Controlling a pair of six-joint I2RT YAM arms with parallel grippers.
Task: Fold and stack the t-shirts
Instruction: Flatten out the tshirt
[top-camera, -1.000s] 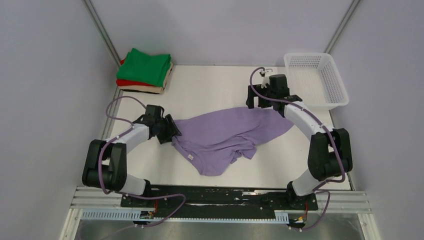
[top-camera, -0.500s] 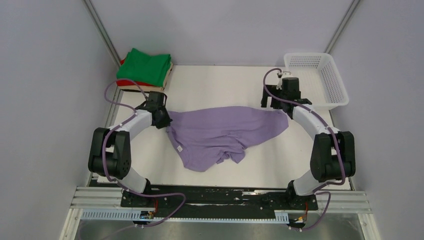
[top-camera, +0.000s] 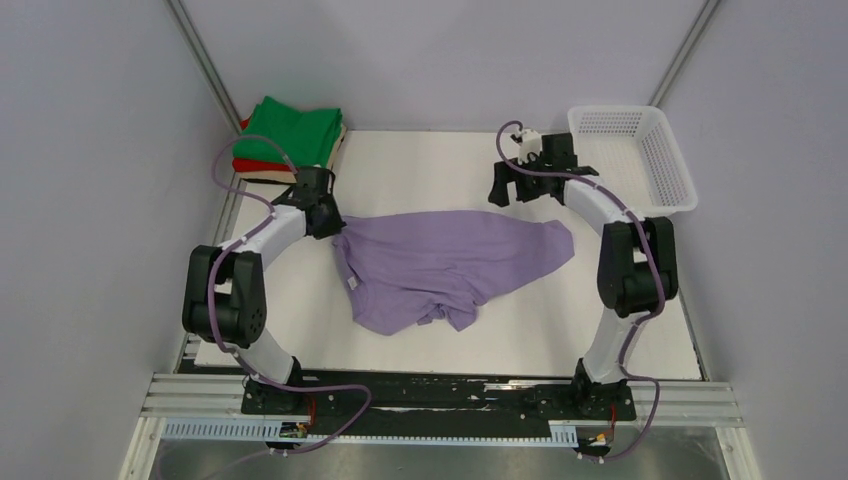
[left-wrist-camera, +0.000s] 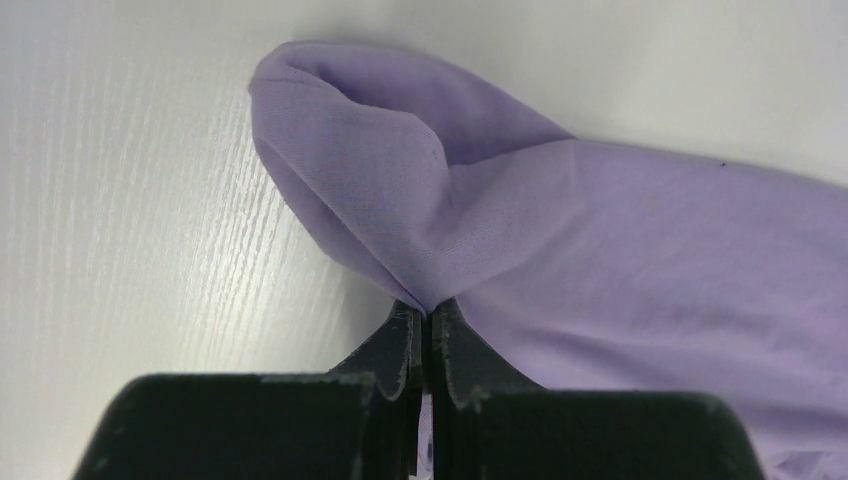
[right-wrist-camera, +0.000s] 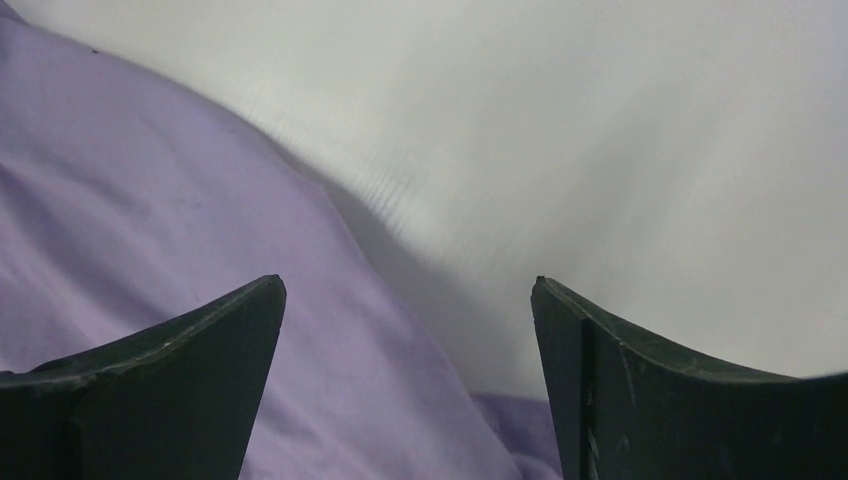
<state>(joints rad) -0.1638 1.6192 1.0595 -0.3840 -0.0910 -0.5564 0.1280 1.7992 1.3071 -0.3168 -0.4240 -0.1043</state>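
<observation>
A large lavender t-shirt (top-camera: 450, 265) lies crumpled across the middle of the white table (top-camera: 420, 165). My left gripper (top-camera: 327, 222) is at the shirt's back left corner and shut on a pinch of its cloth; in the left wrist view the lavender t-shirt (left-wrist-camera: 560, 230) fans out from the closed left gripper (left-wrist-camera: 428, 318). My right gripper (top-camera: 503, 190) hangs open just behind the shirt's back edge. In the right wrist view the right gripper (right-wrist-camera: 408, 290) holds nothing, with lavender cloth (right-wrist-camera: 150, 230) below it. Folded green (top-camera: 290, 130), red (top-camera: 258, 164) and beige (top-camera: 300, 179) t-shirts sit stacked at the back left.
A white mesh basket (top-camera: 672, 170) stands at the back right corner, close to the right arm's wrist. Grey walls close in on both sides. Bare white table shows behind and in front of the lavender shirt.
My left gripper closed on the shirt's left edge and drew it back towards the folded stack, sliding the shirt left. My right gripper swung right, then back left behind the shirt.
</observation>
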